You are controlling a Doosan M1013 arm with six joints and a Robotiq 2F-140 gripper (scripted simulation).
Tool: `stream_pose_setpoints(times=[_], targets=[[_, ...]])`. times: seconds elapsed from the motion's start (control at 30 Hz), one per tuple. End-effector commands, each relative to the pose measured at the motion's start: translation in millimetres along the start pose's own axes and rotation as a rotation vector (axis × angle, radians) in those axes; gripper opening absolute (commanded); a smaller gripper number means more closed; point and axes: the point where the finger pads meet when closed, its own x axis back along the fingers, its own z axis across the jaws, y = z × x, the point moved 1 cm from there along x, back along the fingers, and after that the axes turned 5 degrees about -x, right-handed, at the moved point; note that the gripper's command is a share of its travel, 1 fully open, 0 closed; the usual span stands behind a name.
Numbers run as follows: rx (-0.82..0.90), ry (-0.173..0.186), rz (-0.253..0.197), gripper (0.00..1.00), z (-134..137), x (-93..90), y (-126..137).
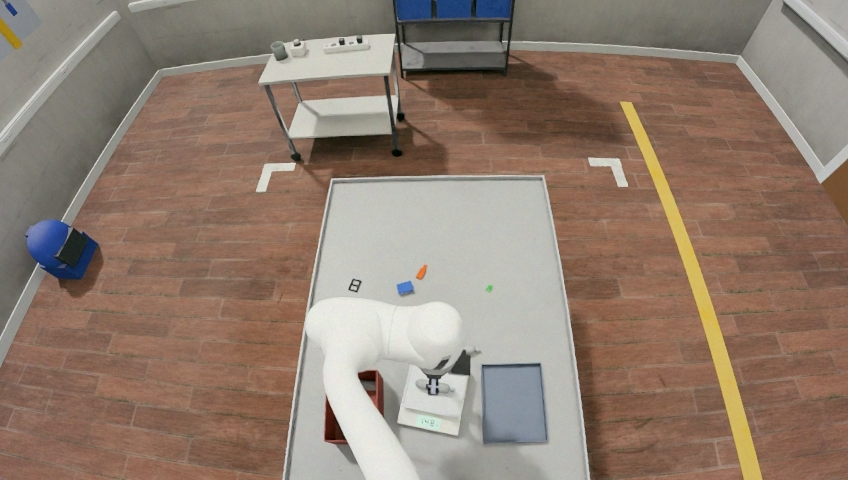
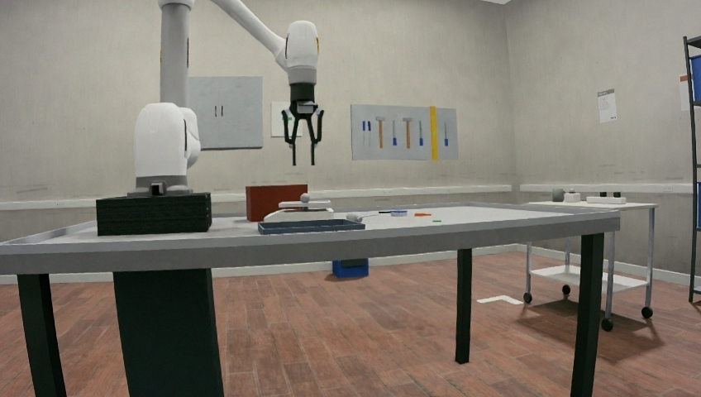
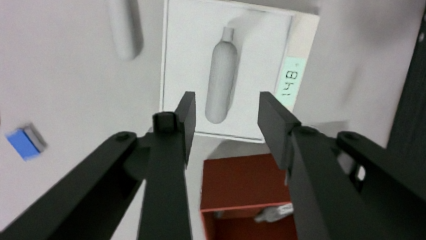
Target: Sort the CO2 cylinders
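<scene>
A grey CO2 cylinder (image 3: 222, 75) lies flat on the white scale; the display (image 3: 289, 82) reads 148. My gripper (image 3: 227, 108) hangs well above the scale (image 2: 300, 212), fingers part open with nothing between them; it also shows in the side view (image 2: 303, 160). A second cylinder (image 3: 124, 30) lies on the table beyond the scale. The red scrap bin (image 3: 245, 195) stands beside the scale, with a cylinder (image 3: 272, 212) on its floor. The blue tray (image 1: 513, 403) lies on the scale's other side, with nothing on its floor.
The arm's black base block (image 2: 153, 212) stands near the bin. A blue block (image 1: 405, 287), an orange piece (image 1: 421, 271), a green piece (image 1: 489, 288) and a small black frame (image 1: 354, 285) lie mid-table. A white cart (image 1: 333, 89) stands beyond the table.
</scene>
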Motion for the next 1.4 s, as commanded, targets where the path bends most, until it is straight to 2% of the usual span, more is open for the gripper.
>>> stream_pose_setpoints(times=[0.0,0.23,0.4,0.47,0.97,1.37], targets=[[-0.119,-0.011,0.041,0.40,-6,-0.9,1],[-0.119,-0.003,0.042,0.40,-1,-11.8,0],[-0.122,-0.003,0.041,0.40,-1,-26.6,-1],[-0.122,-0.003,0.041,0.40,-1,-26.6,-1],[-0.122,-0.003,0.041,0.40,-1,-89.0,-3],[-0.122,-0.003,0.040,0.40,-1,-110.2,-4]])
